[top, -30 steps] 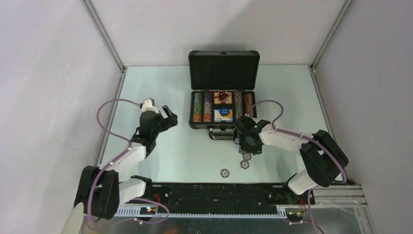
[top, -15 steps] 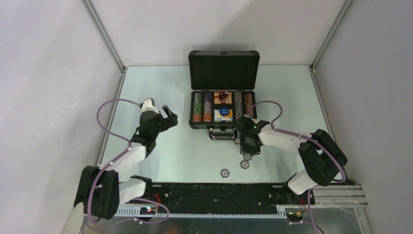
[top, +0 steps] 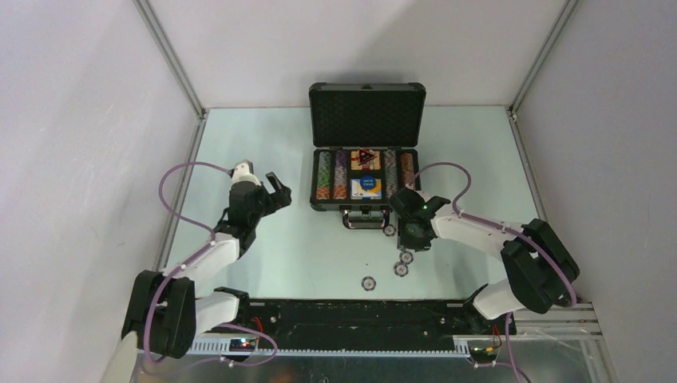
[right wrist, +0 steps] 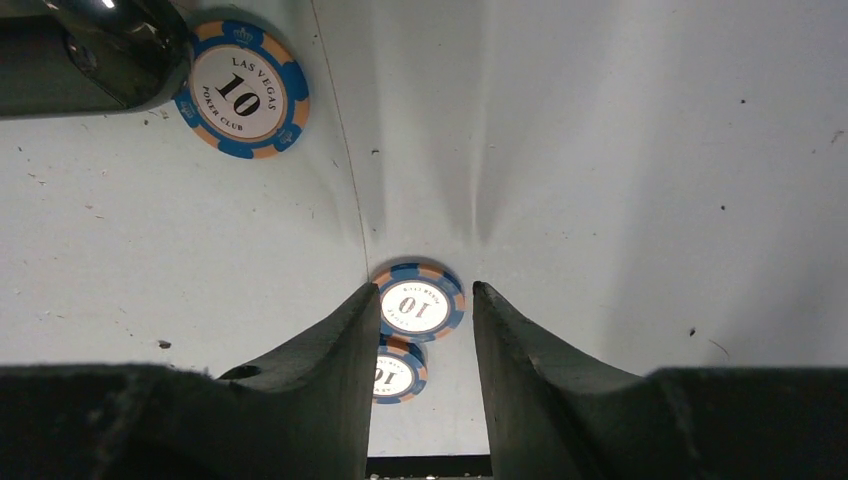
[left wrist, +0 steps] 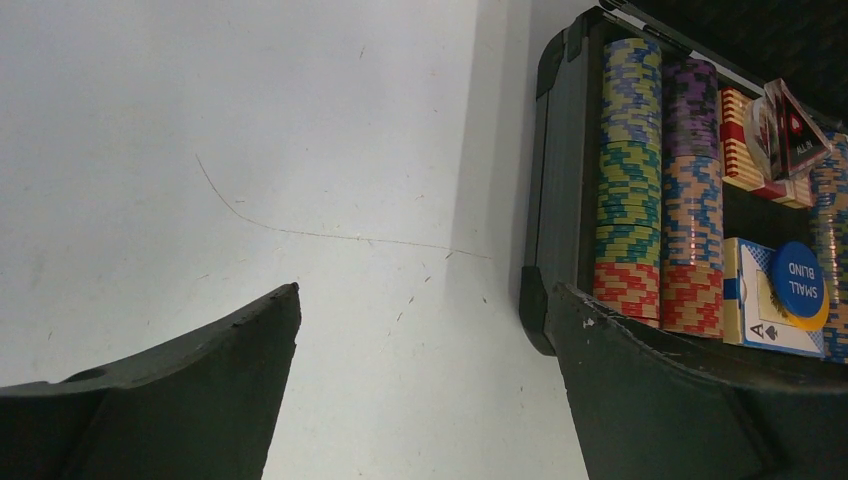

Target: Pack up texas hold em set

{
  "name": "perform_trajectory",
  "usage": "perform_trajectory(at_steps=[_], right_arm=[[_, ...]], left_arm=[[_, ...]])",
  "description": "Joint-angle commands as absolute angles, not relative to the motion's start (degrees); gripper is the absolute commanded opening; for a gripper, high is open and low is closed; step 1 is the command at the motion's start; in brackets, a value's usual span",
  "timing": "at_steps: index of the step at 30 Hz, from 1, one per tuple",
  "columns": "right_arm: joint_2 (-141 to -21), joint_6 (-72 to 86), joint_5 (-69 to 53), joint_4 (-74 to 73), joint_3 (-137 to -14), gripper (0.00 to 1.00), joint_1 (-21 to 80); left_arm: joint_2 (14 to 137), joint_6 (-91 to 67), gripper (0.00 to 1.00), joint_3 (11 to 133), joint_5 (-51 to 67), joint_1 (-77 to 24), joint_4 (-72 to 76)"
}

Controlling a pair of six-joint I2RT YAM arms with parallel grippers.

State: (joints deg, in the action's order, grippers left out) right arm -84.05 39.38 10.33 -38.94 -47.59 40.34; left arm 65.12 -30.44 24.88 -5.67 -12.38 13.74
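**A:** Black fingers first. My left gripper (top: 277,188) hangs spread wide and empty over the tabletop (top: 239,144), left of the briefcase (top: 366,116). The briefcase stands open at the tabletop's middle, with its lid toward the far edge.

**B:** What's packed already?

**A:** Rows of striped chips (left wrist: 630,170) sit on edge. Beside them is a card box (left wrist: 755,310) showing an ace of spades, and the blue button (left wrist: 802,285) on it reads SMALL BLIND.

**B:** And what's loose?

**A:** A lone chip (top: 368,282) lies toward the near edge. Right of it, a printed chip (right wrist: 243,92) lies against shiny metal at the briefcase's front. It reads LAS VEGAS POKER CLUB, 10.

**B:** Your right side?

**A:** My right gripper (right wrist: 426,287) points down in front of the briefcase. Its fingers stand half apart, one on each side of the target chip (right wrist: 418,303), which is marked 10. The pads aren't pinching it.

**B:** How would you do this well?

**A:** I'd centre on the rim of that one chip, because a neighbour chip (right wrist: 398,372) lies tight against it. Then I'd lift straight up so the neighbour isn't dragged.
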Motion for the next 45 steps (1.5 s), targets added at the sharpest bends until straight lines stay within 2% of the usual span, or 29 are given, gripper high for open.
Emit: perform_trajectory(at_steps=[1, 5, 12, 23, 29, 31, 45], right_arm=[[-81.7, 38.7, 12.3, -40.8, -48.1, 0.45, 39.9], [-82.6, 38.9, 10.9, -40.9, -47.9, 0.57, 40.4], [-83.4, 40.0, 8.4, -38.0, -46.1, 0.61, 40.9], [-85.8, 40.2, 7.9, -36.3, -44.8, 0.53, 41.0], [-85.8, 40.1, 7.6, -36.0, -44.7, 0.44, 41.1], [-85.6, 40.1, 7.6, -36.0, -44.7, 0.38, 41.1], [-80.2, 38.8, 12.4, -41.4, -47.2, 0.37, 39.9]], left_arm=[[65.2, -29.7, 0.98, 26.6, -5.0, -12.8, 16.0], [65.2, -29.8, 0.98, 26.6, -4.9, -12.8, 15.9], [65.2, -29.8, 0.98, 26.6, -4.9, -12.8, 16.0], [65.4, -29.7, 0.98, 26.6, -5.0, -12.9, 16.0], [65.4, -29.7, 0.98, 26.8, -4.9, -12.8, 16.0], [65.3, -29.7, 0.98, 26.8, -5.0, -12.8, 16.1], [65.6, -29.7, 0.98, 26.9, -5.0, -12.8, 16.1]])
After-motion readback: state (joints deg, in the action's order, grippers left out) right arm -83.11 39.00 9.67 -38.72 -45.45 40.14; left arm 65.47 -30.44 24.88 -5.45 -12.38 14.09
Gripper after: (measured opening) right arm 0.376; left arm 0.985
